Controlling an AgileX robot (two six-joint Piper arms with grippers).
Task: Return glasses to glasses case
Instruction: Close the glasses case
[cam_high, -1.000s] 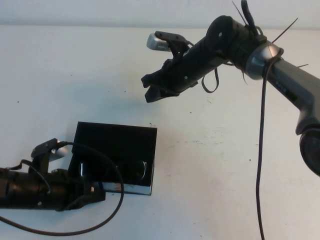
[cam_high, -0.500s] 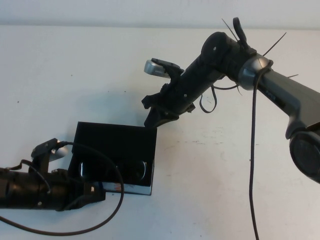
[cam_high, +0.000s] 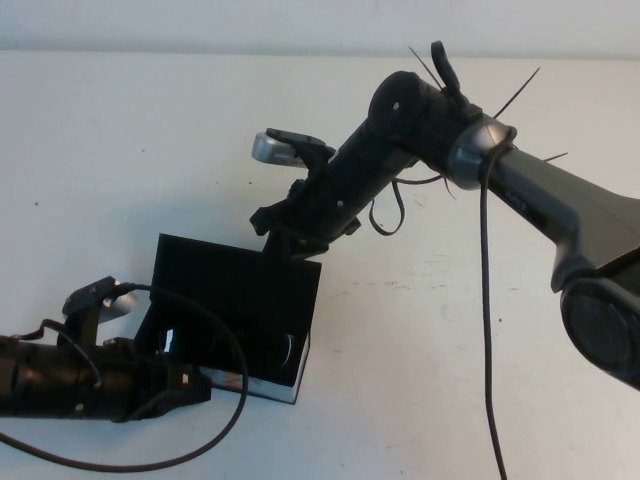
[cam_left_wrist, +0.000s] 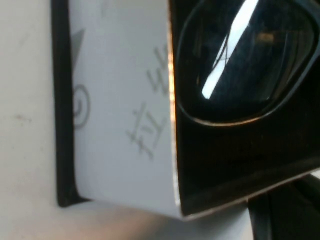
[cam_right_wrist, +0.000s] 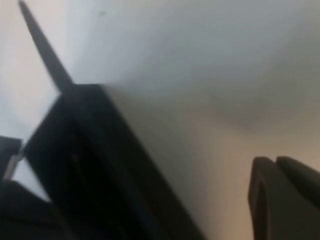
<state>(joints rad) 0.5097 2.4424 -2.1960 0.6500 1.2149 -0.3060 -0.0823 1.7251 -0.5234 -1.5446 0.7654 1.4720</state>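
White surface (cam_high: 120, 130) fills the high view, with the glasses case (cam_high: 235, 300) at about 7 o'clock, its flap lid (cam_high: 240, 280) up. Inside it lie the glasses (cam_left_wrist: 240, 65), already returned. What remains, by my judgement, is closing the lid. Right gripper (cam_high: 275, 235), fingers pressed together and empty, sits at the lid's far edge, about 12 o'clock of the case. Left gripper (cam_high: 185, 390) rests at the case's near-left corner; its fingers are shut.
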